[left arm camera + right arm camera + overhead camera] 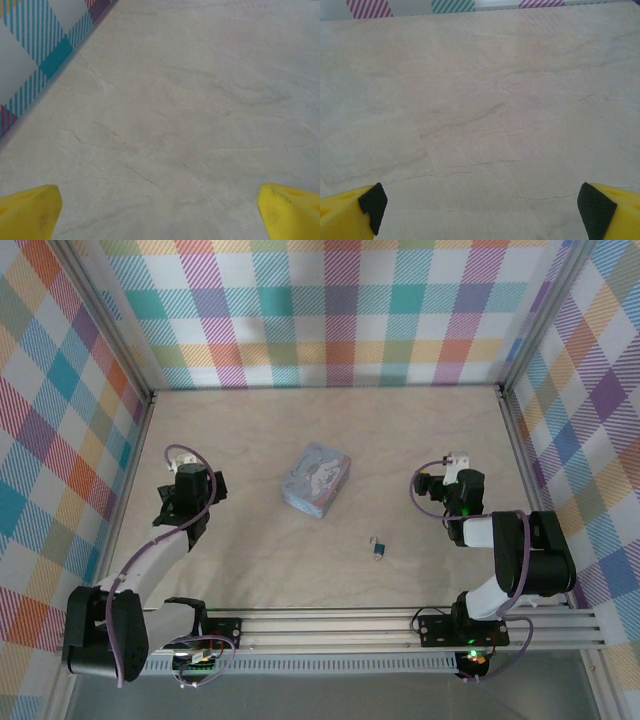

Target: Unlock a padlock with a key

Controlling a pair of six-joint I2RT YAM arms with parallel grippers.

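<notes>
Padlock (378, 548): you have one, tiny and blue with a silver shackle. It lies on the table (250, 560) in the lower middle of the top view, between the two arms. One pale blue box (317, 479) lies up and left of it, well apart.

You have two grippers, the left gripper (192, 480) at middle left and the right gripper (447, 483) at middle right. Both are empty and away from the padlock.

In the left wrist view the yellow fingertips (30, 212) stand spread wide at the lower corners, and plaid wall (35, 50) is at upper left. In the right wrist view the fingertips (345, 215) are spread wide too, and here black pads (372, 205) show on them.
</notes>
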